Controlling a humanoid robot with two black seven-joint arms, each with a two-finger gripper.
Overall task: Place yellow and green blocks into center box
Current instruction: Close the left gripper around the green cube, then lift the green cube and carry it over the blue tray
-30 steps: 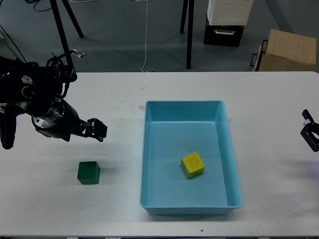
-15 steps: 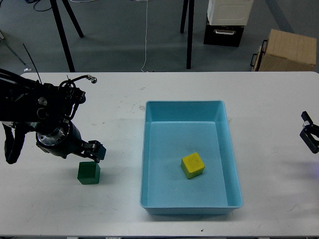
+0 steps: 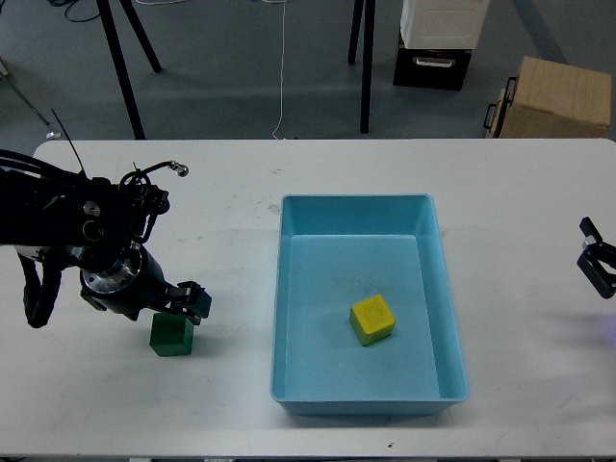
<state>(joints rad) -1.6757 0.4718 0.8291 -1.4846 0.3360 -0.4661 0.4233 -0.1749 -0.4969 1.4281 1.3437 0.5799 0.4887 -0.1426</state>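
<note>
My left tool (image 3: pixel 189 303) hangs just above the green block (image 3: pixel 170 336), at its upper right edge; its fingers look slightly apart with nothing between them. The block sits on the white table (image 3: pixel 221 212), left of the blue box (image 3: pixel 452 318) and apart from it. The yellow block (image 3: pixel 372 320) lies inside the box, on its floor. My right tool (image 3: pixel 597 265) shows only at the right edge; I cannot tell how its fingers stand.

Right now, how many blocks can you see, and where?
2. The yellow block lies inside the box, near its middle. The green block sits on the table left of the box, just under the left hand. None looks hidden.
</note>
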